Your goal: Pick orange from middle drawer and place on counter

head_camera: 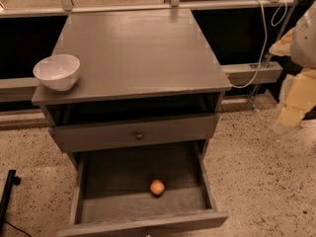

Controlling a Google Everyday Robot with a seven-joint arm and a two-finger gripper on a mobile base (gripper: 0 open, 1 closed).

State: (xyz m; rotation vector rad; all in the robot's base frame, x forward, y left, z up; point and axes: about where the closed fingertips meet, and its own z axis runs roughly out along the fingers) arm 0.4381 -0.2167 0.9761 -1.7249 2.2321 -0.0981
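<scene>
The orange [157, 187] lies on the wood-grain floor of the middle drawer [79, 191], which is pulled open at the bottom of the cabinet. It sits a little right of centre, towards the drawer's front. The counter [138, 53] is the grey top of the cabinet. My gripper [289, 112] hangs at the right edge of the view, off to the right of the cabinet. It is about level with the counter's front edge, well away from the orange, and holds nothing that I can see.
A white bowl [57, 71] stands on the counter's front left corner. A shallower drawer front with a round knob [139, 135] sits above the open drawer. A white cable [260, 43] and a metal rail run behind the cabinet. A dark pole [7, 191] stands at the lower left on the speckled floor.
</scene>
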